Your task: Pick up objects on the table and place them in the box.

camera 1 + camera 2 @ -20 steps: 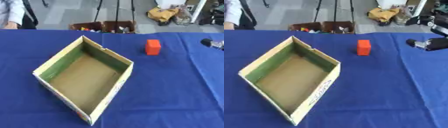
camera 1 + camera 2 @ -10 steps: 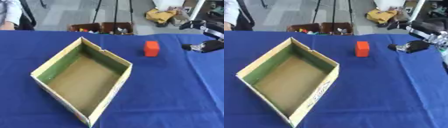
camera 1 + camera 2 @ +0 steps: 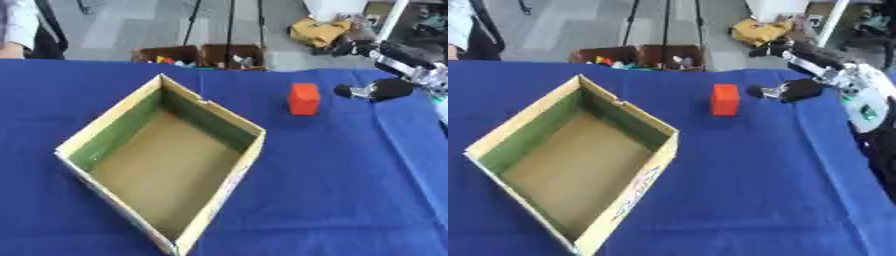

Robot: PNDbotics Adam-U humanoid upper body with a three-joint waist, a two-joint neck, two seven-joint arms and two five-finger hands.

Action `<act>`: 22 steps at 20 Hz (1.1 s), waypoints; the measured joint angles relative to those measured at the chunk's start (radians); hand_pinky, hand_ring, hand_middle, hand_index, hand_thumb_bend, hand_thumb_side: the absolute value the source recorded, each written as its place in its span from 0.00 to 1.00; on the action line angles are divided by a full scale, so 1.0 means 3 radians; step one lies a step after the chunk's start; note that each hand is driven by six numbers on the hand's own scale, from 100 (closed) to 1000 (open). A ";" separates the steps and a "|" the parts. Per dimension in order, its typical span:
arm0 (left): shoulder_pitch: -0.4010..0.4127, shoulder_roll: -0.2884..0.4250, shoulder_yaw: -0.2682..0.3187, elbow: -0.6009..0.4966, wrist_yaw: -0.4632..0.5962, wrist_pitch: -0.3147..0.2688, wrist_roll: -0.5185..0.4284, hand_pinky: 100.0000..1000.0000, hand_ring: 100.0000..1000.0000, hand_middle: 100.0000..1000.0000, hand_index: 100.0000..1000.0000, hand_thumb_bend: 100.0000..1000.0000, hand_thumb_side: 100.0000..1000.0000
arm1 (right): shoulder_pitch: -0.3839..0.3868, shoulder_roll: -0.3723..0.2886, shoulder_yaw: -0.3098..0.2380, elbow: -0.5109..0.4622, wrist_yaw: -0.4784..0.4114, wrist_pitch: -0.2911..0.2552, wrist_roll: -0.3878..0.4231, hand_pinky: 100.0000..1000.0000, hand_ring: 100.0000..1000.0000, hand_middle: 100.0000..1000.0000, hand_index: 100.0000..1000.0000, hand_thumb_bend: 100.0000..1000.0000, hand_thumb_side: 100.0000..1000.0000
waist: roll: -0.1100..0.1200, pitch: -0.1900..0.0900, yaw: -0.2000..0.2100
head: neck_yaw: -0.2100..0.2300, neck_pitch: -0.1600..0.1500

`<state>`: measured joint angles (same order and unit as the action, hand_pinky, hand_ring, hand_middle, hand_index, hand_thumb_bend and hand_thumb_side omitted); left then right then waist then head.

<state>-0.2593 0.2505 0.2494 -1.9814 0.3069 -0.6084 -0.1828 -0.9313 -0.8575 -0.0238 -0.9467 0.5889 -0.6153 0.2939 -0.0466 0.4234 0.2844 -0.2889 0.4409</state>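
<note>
An orange-red block (image 3: 724, 99) stands upright on the blue table, right of the box's far corner. The open cardboard box (image 3: 114, 134) with green inner walls and nothing inside lies at the centre left, turned diagonally. My right hand (image 3: 798, 90) reaches in from the right, just right of the block and apart from it, fingers spread with the thumb pointing at the block. The left hand shows in no view.
The blue cloth (image 3: 350, 190) covers the whole table. Beyond the far edge stand brown crates (image 3: 199, 55) with small items, tripod legs and a yellow bag (image 3: 319, 30). A person's sleeve (image 3: 16, 27) shows at the far left corner.
My right hand has come in from the right edge toward the orange-red block. The block and box have stayed where they were.
</note>
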 measured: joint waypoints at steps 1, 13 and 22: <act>-0.0006 -0.0008 -0.0002 0.0000 0.0000 -0.0002 -0.0007 0.50 0.69 0.82 0.91 0.00 0.89 | -0.0017 0.0011 -0.0001 0.0018 0.0005 0.0008 0.0008 0.87 0.87 0.82 0.94 0.46 0.77 | 0.0000 0.0009 0.0014 | -0.0018 -0.0015; -0.0057 -0.0047 -0.0021 0.0000 -0.0023 -0.0028 -0.0066 0.50 0.69 0.82 0.91 0.00 0.89 | -0.0116 0.0068 -0.0025 0.0060 0.0107 0.0042 0.0126 0.90 0.89 0.86 0.96 0.56 0.60 | -0.0057 0.0142 0.0137 | -0.0177 -0.0170; -0.0099 -0.0074 -0.0037 0.0000 -0.0051 -0.0024 -0.0094 0.50 0.69 0.82 0.91 0.00 0.89 | -0.0124 0.0060 -0.0086 0.0059 0.0139 0.0017 0.0331 0.87 0.87 0.84 0.94 0.49 0.53 | -0.0082 0.0200 0.0164 | -0.0251 -0.0236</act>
<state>-0.2889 0.2282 0.2383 -1.9814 0.2914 -0.6156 -0.2109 -0.9685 -0.8395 -0.0497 -0.9290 0.6308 -0.6101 0.3931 -0.0713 0.4832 0.3336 -0.3641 0.3702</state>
